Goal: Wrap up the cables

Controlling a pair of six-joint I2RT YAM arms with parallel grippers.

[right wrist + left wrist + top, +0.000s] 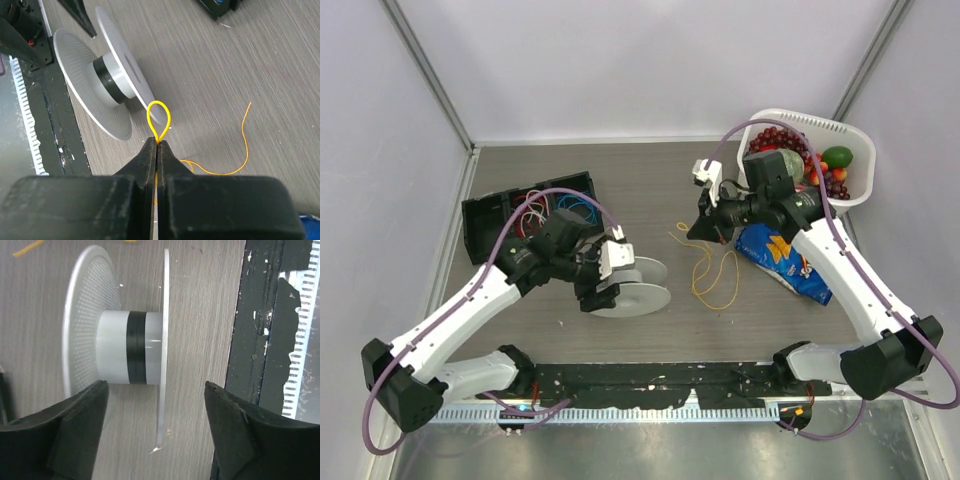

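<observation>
At the near edge, both arms rise from a black strip (650, 385) flecked with chipped white paint. The left end effector (156, 388) stands spread around the near flange of a white spool (638, 290), one finger on either side with no visible contact. The spool lies on its side with its black-banded hub facing the cable, apparently placed there to receive the first turn. Just beyond, the right end effector (157, 145) is pressed together on the yellow cable (158, 102), pinching a small loop that stands up from its tips close to the spool's rim, a grip that looks meant to carry the end across to the hub. The rest of the cable trails loosely over the grey wood-grain worktop (650, 190), between the spool and a blue bag (785, 262) lying under the right arm. Further back on the left, an open black box (480, 225) holds other coils of wire. At the far right corner, a white basket (860, 150) holds grapes and other fruit. Plain pale walls close the scene on three sides.
</observation>
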